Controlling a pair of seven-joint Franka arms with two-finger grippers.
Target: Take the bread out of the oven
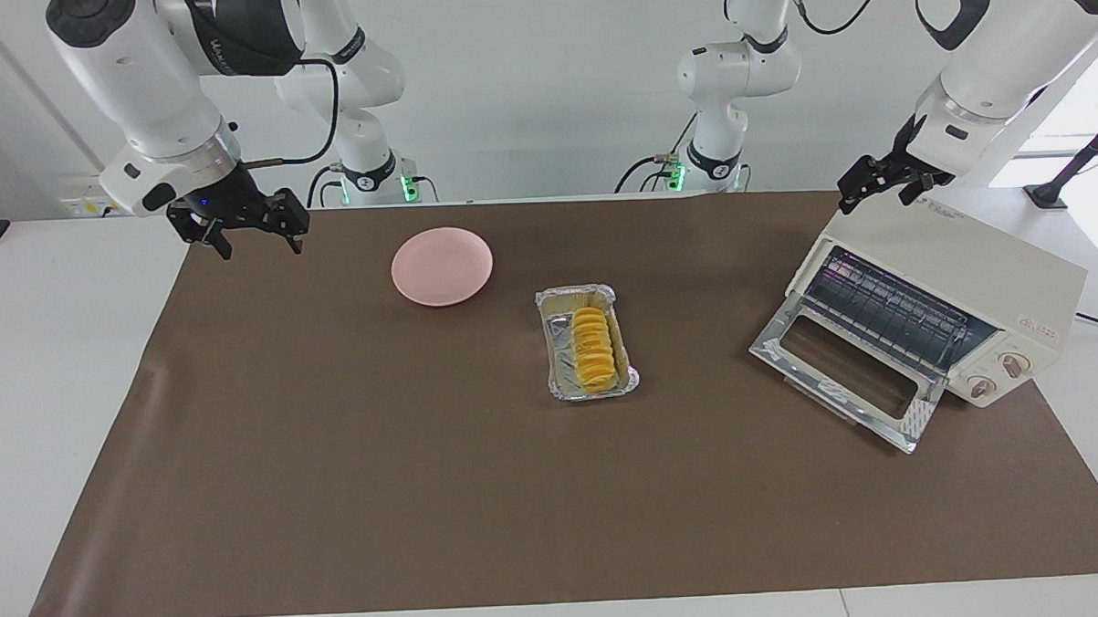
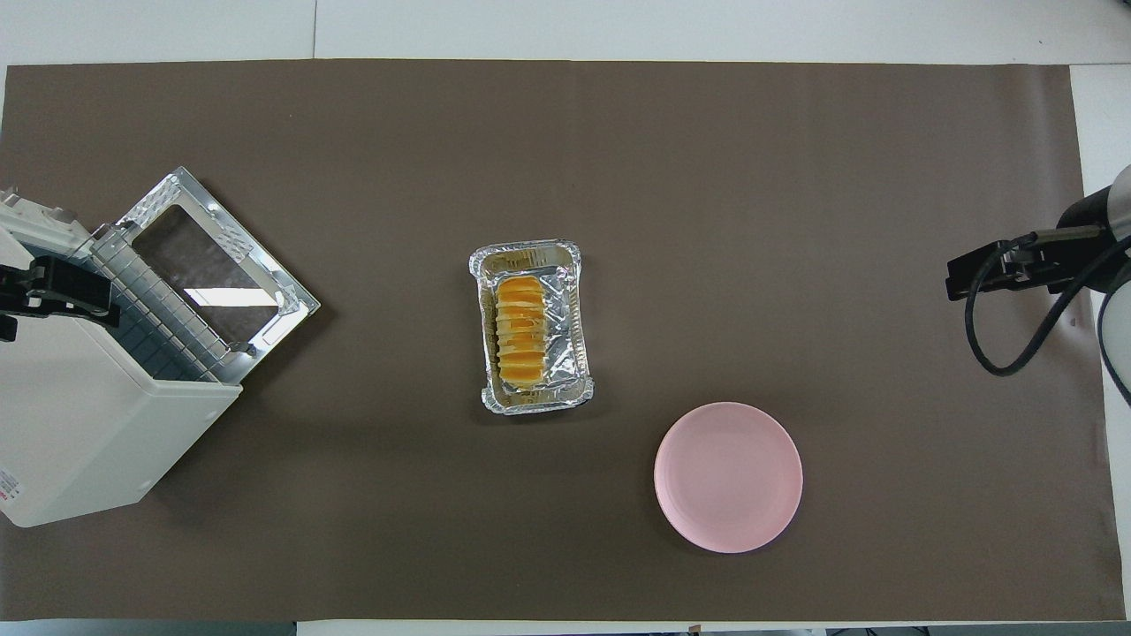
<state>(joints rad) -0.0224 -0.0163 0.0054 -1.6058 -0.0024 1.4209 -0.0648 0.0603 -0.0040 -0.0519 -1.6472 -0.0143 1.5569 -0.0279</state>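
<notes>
Bread [image 1: 592, 350] lies in a crinkled foil tray [image 1: 554, 301] at the middle of the brown mat [image 1: 428, 495], out of the oven [image 1: 958, 267], which stands at the left arm's end of the table with its glass door [image 1: 839, 371] dropped open and the wire rack [image 1: 887, 308] showing inside. I see a round pink plate [image 1: 442, 266] nearer to the robots than the tray, toward the right arm's end. My left gripper [image 1: 876, 184] hangs over the oven's top edge with its fingers spread wide, holding nothing. My right gripper [image 1: 252, 237] hangs over about the middle of the mat's edge at the right arm's end, fingers wide apart too and empty, well apart from the plate.
</notes>
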